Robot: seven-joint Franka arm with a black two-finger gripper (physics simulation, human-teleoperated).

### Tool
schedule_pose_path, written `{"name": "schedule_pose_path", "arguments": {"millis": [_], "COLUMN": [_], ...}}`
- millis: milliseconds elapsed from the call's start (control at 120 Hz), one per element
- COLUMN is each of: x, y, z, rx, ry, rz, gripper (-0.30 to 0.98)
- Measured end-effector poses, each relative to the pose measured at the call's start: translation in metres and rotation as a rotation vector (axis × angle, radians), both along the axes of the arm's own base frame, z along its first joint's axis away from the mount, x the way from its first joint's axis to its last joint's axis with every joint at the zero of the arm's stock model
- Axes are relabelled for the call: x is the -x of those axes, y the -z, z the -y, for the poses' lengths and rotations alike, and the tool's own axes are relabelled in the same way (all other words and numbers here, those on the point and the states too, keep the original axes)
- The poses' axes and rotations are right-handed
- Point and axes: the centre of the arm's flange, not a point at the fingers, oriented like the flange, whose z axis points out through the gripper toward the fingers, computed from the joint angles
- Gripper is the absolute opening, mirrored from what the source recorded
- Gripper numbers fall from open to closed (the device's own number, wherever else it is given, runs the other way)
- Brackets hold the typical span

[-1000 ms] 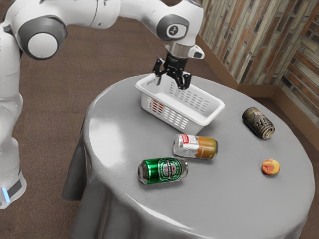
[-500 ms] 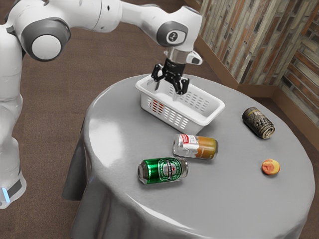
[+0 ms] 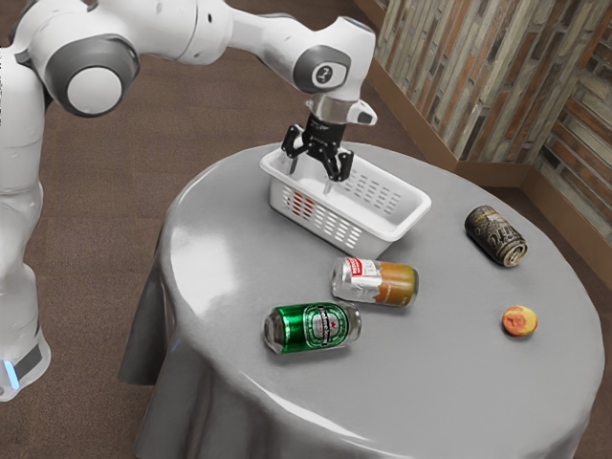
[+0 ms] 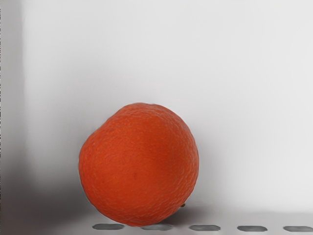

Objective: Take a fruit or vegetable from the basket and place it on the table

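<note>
My black gripper (image 3: 310, 178) is over the basket's left end in the exterior view, its fingers spread wide and reaching down inside the rim. The white slotted basket (image 3: 382, 229) stands on the grey table (image 3: 459, 382). Through its side slots the orange fruit (image 3: 299, 203) shows as red-orange patches. Looking down from the hand, the wrist view has the round orange fruit (image 4: 139, 164) on the white basket floor (image 4: 234, 98), beside a slotted wall. Nothing is held between the fingers.
Near the basket lie a white-and-orange can (image 3: 376, 282) and a green can (image 3: 313, 327). A dark can (image 3: 495, 236) and a yellow-red peach (image 3: 519, 321) rest toward the exterior view's right. The basket's walls rise around the fingers.
The hand has moved slightly toward the exterior view's left and lower into the basket. The basket, cans and peach have stayed where they were.
</note>
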Motion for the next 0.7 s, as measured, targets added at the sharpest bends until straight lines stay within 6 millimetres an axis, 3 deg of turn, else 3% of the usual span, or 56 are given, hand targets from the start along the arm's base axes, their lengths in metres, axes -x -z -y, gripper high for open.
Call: {"name": "schedule_pose_path", "arguments": {"millis": [700], "x": [-0.008], "y": [0.028], "z": [-0.005], "rx": [0.028], "ry": [-0.001], "rz": [-0.031], "gripper": [0.69]}}
